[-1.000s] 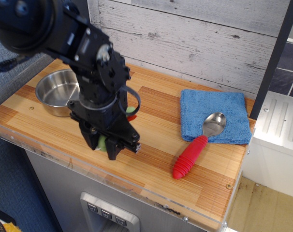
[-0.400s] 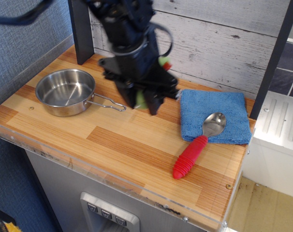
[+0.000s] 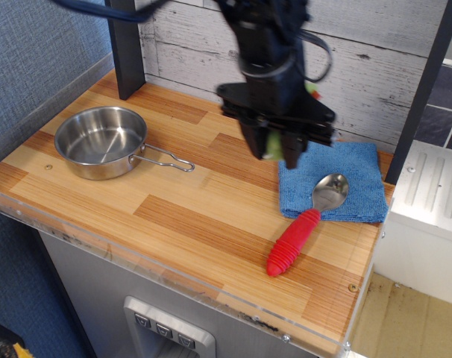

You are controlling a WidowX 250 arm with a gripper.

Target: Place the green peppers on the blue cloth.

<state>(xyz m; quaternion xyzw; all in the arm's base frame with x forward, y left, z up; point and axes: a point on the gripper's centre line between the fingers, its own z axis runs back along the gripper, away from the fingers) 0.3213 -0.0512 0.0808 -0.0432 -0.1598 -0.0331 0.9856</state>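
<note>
Green peppers (image 3: 271,144), a soft light-green plush lump, sat clamped between the black gripper's (image 3: 274,153) fingers, held in the air over the left edge of the square bright blue microfiber cloth (image 3: 349,172). At five o'clock lay a red ribbed-handled spoon (image 3: 306,222), its steel bowl on the cloth. At nine o'clock, well apart, stood a round steel pan (image 3: 101,142) on the wooden counter (image 3: 174,216).

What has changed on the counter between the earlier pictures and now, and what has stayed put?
The tool, shut on the green peppers, has carried them from the counter's front left, up and rightward to the blue cloth's left edge. The steel pan and red spoon have not moved.
</note>
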